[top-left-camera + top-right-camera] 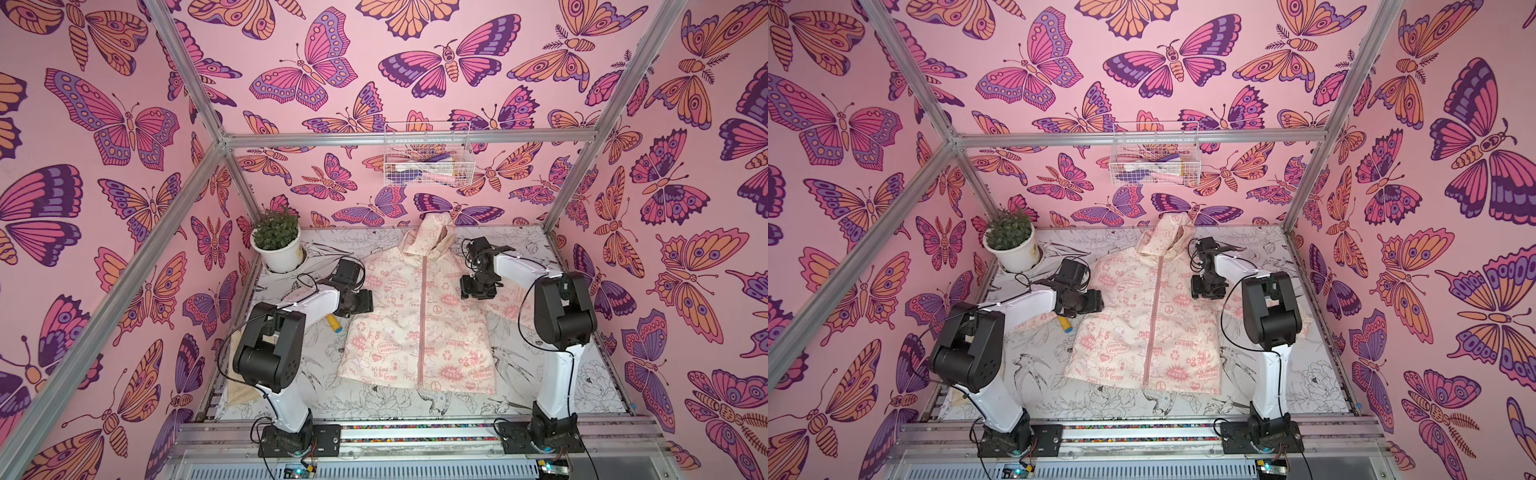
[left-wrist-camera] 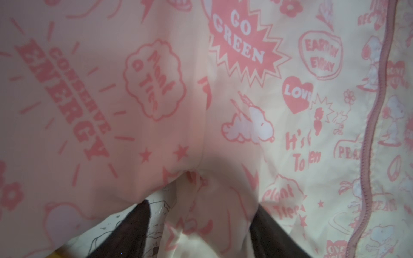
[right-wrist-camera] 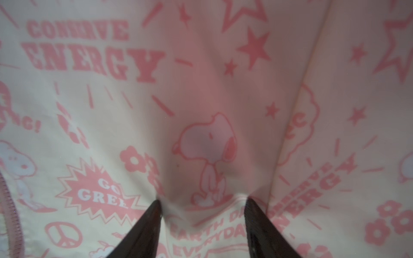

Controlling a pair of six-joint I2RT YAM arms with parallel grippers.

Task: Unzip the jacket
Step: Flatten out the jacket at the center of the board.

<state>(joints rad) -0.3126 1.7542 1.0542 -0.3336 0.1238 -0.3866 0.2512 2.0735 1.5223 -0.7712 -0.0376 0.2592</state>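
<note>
Two grippers are down on the cloth, and we've got the jacket (image 1: pixel 399 332) spread flat on the sketch-printed table (image 1: pixel 582 374). It lies front up, and its pink zipper (image 1: pixel 423 320) runs closed from hem to collar as far as both top views let us see.

We call everything off that zipper. The hood (image 1: pixel 440 232) sits at its far end, bunched up by the back wall.

On the left arm's side of the zipper, by the sleeve seam, we find the left gripper (image 2: pixel 201 210). Its jaws stand fairly wide with a bunched fold of jacket cloth between them. A sliver of table shows between one finger (image 2: pixel 131 227) and that fold, so nothing is clamped. In the left wrist view the zipper runs well apart from it.

Across the zipper, up toward the hood end, the right gripper (image 3: pixel 202 203) presses tip-down into the chest panel. Its jaws are parted fairly wide too, and the cloth puckers between the fingers (image 3: pixel 147 225) without being pinched. We catch a strip of zipper teeth at the edge of the right wrist view, apart from the fingertips.

Farther out on the left arm's side of the zipper, a yellow cylinder with a blue end (image 1: pixel 334 323) lies just beside the sleeve. Beyond it a potted plant (image 1: pixel 277 245) stands in the back corner.
</note>
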